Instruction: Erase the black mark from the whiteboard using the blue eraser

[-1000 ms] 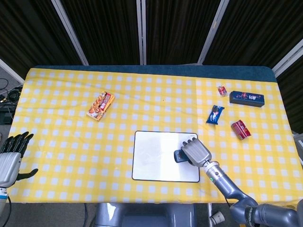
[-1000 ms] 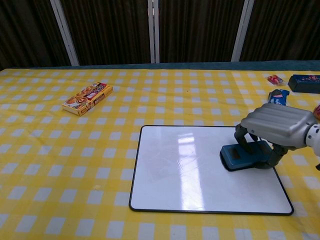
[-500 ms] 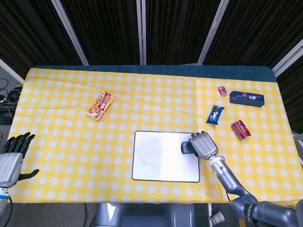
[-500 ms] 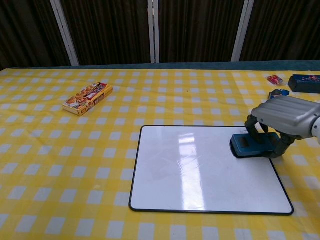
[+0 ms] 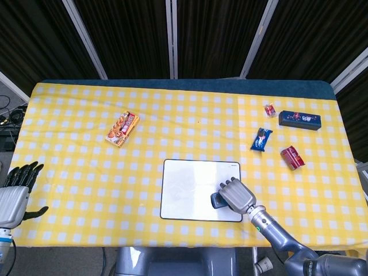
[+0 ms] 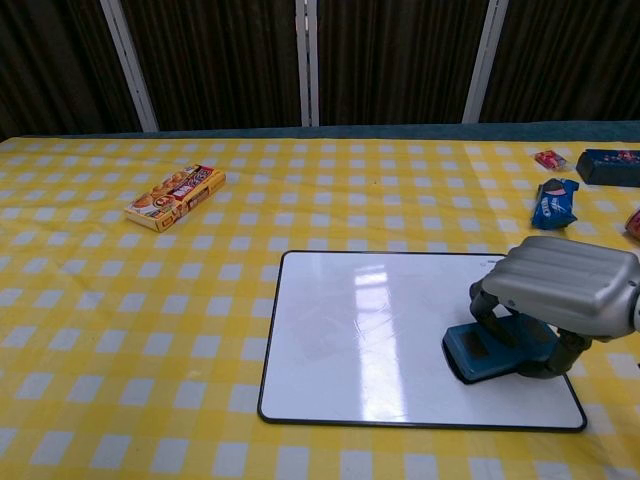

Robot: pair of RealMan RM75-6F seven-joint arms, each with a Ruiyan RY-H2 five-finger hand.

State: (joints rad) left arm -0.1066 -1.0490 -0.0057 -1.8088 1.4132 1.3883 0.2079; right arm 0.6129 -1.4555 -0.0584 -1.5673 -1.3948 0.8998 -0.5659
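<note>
Right hand: the right hand [image 6: 560, 300] sits low at the near right of the whiteboard, fingers curled down and clamped on the blue eraser [image 6: 490, 351], knuckles arched over it. In the head view the same hand [image 5: 236, 195] covers most of the eraser [image 5: 219, 200], only its left end peeping out.

Eraser: flat on the board's surface near the lower right corner, pad down. Its long axis runs roughly left to right across the board, slightly skewed, and it pokes out leftward from under the fingers.

Whiteboard: the whiteboard [image 6: 340, 340] lies flat on the yellow checked tablecloth [image 6: 150, 330], long side toward the robot. I can't make out any black mark on the white surface from here; only glare and faint smudges show, so the wiping looks close to finished, as far as I can judge.

Key relation: the open board stretches left and away from the held eraser, so any further stroke would sweep that way. The right hand is the one on the job.

Left hand: the left hand [image 5: 16, 190] hangs off the table's near left edge, fingers apart, holding nothing, well apart from the board.

Farther back: a snack box [image 6: 176, 196] at left; small packets [image 6: 553, 203] and a dark box [image 6: 609, 166] at far right.
</note>
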